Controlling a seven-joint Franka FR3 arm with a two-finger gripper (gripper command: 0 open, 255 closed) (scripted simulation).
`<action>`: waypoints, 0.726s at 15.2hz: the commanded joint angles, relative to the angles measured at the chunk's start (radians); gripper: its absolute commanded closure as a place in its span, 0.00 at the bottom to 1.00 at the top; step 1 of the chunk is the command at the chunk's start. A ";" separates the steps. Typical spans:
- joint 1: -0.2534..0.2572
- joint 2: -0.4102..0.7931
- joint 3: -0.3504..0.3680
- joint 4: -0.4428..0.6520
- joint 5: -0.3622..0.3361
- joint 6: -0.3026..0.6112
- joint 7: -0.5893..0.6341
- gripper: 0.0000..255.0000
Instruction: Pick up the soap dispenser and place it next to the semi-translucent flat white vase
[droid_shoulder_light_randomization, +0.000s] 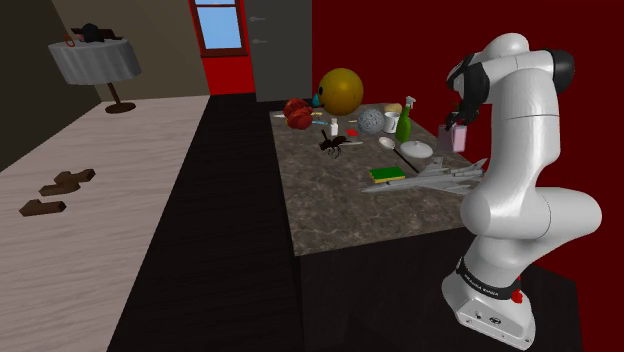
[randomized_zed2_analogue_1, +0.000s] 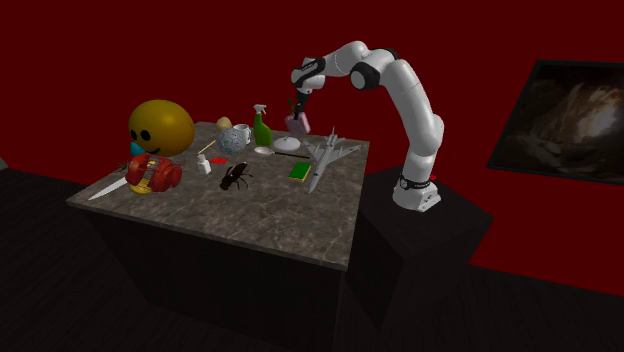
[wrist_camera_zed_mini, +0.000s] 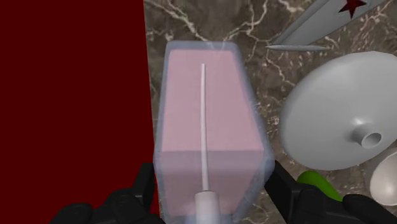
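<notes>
The soap dispenser (wrist_camera_zed_mini: 203, 108) is a clear box with pink liquid inside and a white pump tube. My gripper (wrist_camera_zed_mini: 213, 191) is shut on it, one black finger pressed to each side near the pump. In the shoulder view the gripper (droid_shoulder_light_randomization: 462, 115) holds the dispenser (droid_shoulder_light_randomization: 459, 136) at the table's far right corner; I cannot tell whether it is clear of the tabletop. The flat white vase (wrist_camera_zed_mini: 343, 121), a disc with a short neck, lies on the marble just beside the dispenser (randomized_zed2_analogue_1: 297, 122), also visible as the vase (droid_shoulder_light_randomization: 417, 150) (randomized_zed2_analogue_1: 287, 145).
A green spray bottle (droid_shoulder_light_randomization: 404, 122) stands by the vase. A grey toy jet (droid_shoulder_light_randomization: 430, 178) and a green sponge (droid_shoulder_light_randomization: 386, 174) lie nearer the stand. A mug (droid_shoulder_light_randomization: 372, 121), a black beetle (droid_shoulder_light_randomization: 332, 142) and a yellow ball (droid_shoulder_light_randomization: 341, 90) are farther left. The table edge (wrist_camera_zed_mini: 147, 95) runs along the red wall.
</notes>
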 joint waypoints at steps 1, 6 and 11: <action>-0.003 0.003 -0.003 -0.011 0.000 -0.001 0.001 0.00; -0.006 -0.008 -0.009 0.001 -0.009 -0.025 0.005 0.00; 0.019 -0.063 -0.051 -0.003 -0.023 -0.081 0.012 0.00</action>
